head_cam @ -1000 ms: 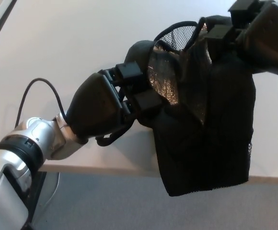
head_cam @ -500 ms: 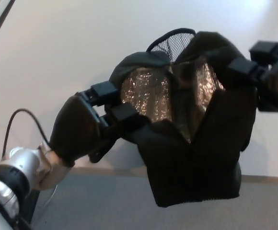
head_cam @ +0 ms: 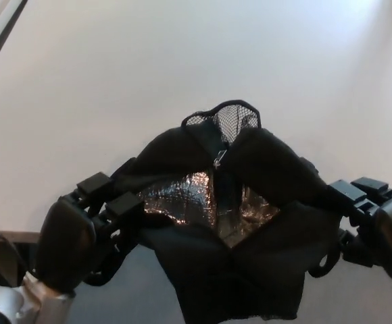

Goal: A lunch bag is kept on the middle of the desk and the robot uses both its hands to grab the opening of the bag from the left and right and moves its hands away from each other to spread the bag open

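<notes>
The black lunch bag point(head_cam: 250, 270) hangs between my two hands at the near edge of the white desk point(head_cam: 149, 81). Its mouth is pulled wide, showing the silver foil lining point(head_cam: 182, 199) and a black mesh pocket point(head_cam: 226, 120) at the far rim. My left hand point(head_cam: 81, 233) is shut on the left edge of the opening. On the other side, my right hand point(head_cam: 372, 226) is shut on the right edge. The bag's lower part droops past the desk edge toward me.
A dark strip point(head_cam: 0, 34) runs along the desk's far left corner. The grey floor point(head_cam: 149, 283) shows below the desk's front edge. A silver forearm point(head_cam: 13, 304) enters at the bottom left.
Both hands have moved down the picture and further apart, left going left and right going right. The bag's opening has spread wider, with more foil lining showing.
</notes>
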You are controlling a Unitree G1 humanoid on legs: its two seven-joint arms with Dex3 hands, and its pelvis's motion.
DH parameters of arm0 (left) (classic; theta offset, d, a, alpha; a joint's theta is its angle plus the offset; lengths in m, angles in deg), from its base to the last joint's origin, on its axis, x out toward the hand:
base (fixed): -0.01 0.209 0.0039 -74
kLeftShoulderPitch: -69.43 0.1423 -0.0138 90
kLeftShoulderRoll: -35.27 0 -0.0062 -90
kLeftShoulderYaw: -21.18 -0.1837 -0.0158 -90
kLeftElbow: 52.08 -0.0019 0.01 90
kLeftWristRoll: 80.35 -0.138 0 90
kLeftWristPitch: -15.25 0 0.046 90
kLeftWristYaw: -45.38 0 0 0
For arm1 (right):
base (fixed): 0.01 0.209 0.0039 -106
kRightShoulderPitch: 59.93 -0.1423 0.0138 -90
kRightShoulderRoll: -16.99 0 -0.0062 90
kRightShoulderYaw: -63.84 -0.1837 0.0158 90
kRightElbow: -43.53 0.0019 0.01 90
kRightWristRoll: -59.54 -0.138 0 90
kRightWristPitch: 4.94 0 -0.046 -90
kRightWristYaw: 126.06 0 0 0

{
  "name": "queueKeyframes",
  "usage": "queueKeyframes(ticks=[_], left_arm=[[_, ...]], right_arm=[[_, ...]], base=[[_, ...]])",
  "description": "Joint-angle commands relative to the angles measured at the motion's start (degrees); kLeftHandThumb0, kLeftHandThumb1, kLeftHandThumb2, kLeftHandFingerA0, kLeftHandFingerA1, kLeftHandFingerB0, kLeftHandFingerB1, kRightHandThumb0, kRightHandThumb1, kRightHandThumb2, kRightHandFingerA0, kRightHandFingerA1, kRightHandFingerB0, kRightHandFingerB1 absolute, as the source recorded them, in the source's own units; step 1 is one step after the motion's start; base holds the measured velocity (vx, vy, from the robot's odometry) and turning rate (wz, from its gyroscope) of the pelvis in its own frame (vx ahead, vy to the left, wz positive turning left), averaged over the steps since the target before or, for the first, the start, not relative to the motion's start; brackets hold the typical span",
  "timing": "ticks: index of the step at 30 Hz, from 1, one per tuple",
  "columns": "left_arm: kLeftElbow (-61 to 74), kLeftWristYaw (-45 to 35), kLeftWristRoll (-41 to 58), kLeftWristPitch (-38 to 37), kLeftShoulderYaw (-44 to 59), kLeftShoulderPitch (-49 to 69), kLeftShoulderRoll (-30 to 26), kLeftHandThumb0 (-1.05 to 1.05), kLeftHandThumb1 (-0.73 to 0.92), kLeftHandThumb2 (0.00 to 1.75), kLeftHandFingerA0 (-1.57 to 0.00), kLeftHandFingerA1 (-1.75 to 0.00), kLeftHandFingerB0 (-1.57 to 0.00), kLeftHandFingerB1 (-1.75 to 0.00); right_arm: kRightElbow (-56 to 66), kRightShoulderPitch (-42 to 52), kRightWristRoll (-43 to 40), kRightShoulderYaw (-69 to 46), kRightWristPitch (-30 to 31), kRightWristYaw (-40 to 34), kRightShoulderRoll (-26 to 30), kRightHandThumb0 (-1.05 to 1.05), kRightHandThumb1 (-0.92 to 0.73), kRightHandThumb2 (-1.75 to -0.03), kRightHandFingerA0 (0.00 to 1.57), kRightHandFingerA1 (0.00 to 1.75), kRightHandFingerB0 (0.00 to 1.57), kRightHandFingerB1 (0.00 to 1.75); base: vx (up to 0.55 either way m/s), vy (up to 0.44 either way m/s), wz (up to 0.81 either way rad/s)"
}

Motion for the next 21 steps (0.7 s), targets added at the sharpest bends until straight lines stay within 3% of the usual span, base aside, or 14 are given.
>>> queueKeyframes(ticks=[1, 2, 3, 10, 17, 21], left_arm=[[-2.06, -0.13, 3.16, 0.39, 2.35, 3.25, -4.33, -0.11, 0.45, 1.21, -0.9, -1.6, -0.92, -1.39], [-2.03, 0.03, 3.17, 0.35, 2.56, 3.38, -4.15, -0.1, 0.45, 1.21, -0.9, -1.61, -0.91, -1.4], [-1.99, -0.07, 3.2, 0.22, 2.66, 3.53, -4.11, -0.1, 0.45, 1.16, -0.9, -1.6, -0.93, -1.34], [-1.29, 0.29, 2.43, 0.2, 2.99, 3.83, -3.5, -0.12, 0.43, 1.19, -0.92, -1.58, -0.95, -1.32], [-0.51, -0.69, 2.69, -0.63, 3.21, 2.23, -2.83, -0.13, 0.39, 1.22, -0.93, -1.58, -0.99, -1.28], [2.21, 0.53, 0.39, 0.03, 2.1, -2.36, -3.45, -0.14, 0.47, 1.11, -0.94, -1.48, -0.97, -1.18]], right_arm=[[-4.01, 2.61, -1.89, -0.92, 3.55, -1.84, 1.01, -0.18, -0.58, -0.55, 0.85, 1.75, 0.67, 1.71], [-4.05, 2.57, -2.06, -1.02, 3.5, -1.46, 0.98, -0.19, -0.58, -0.55, 0.85, 1.75, 0.66, 1.71], [-3.84, 2.51, -2.24, -1.18, 3.57, -0.99, 1.04, -0.23, -0.56, -0.55, 0.88, 1.74, 0.72, 1.6], [-3.0, 1.92, -3.03, -2.08, 3.77, 1.12, 1.4, -0.21, -0.57, -0.55, 0.86, 1.74, 0.69, 1.7], [-3.33, 1.77, -3.15, -2.16, 4.08, 2.24, 1.3, -0.21, -0.56, -0.54, 0.84, 1.74, 0.68, 1.69], [-1.86, -1.74, -1.93, -1.29, 3.59, 3.49, 1.87, -0.22, -0.58, -0.55, 0.84, 1.74, 0.72, 1.63]], base=[[0.0, 0.0, 0.0], [0.0, 0.0, 0.0], [0.0, 0.0, 0.0], [0.0, 0.0, 0.0], [0.0, 0.0, 0.0], [0.0, 0.0, 0.0]])
